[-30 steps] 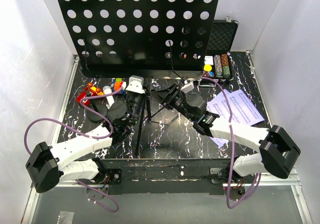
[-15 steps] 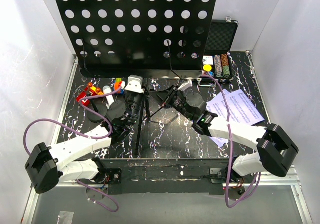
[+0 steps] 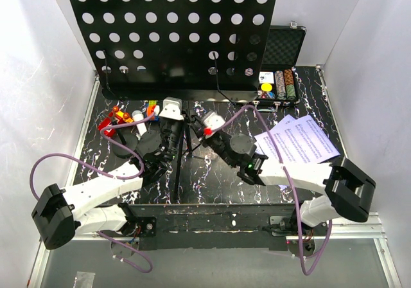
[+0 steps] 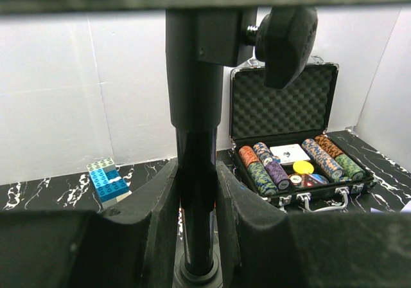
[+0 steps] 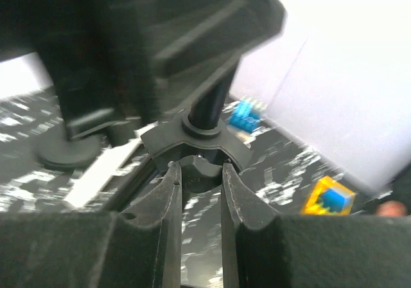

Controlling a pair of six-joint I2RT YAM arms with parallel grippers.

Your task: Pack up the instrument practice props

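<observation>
Stand: the music stand (image 3: 173, 37) is set upright mid-table, its punched desk tilted toward the back wall and its tripod legs spread on the marbled table (image 3: 212, 179).
Left gripper: the left gripper (image 4: 196, 191) is closed on the pole (image 4: 196, 140), one finger pressed to each side, below the clamp knob (image 4: 286, 37).
Right gripper: the right gripper (image 5: 199, 172) is placed low at the leg collar (image 5: 192, 143); its fingers appear clamped on the small lug of that collar.
Step judged: the stand is being steadied by one arm so that the legs can be folded by the other.
Hold: the pole is best kept vertical and firmly pinched, since the wide desk makes the stand top-heavy.
Collar: a pull straight along the pole is advised; a sideways pull is likely to twist or tip the stand.
Pages: the sheet-music pages (image 3: 302, 140) are spread flat at the right, well apart from the stand, and are not yet packed.
Hazard: the poker-chip case (image 3: 282, 63) is open close behind the desk and could be struck if the stand leans.
</observation>
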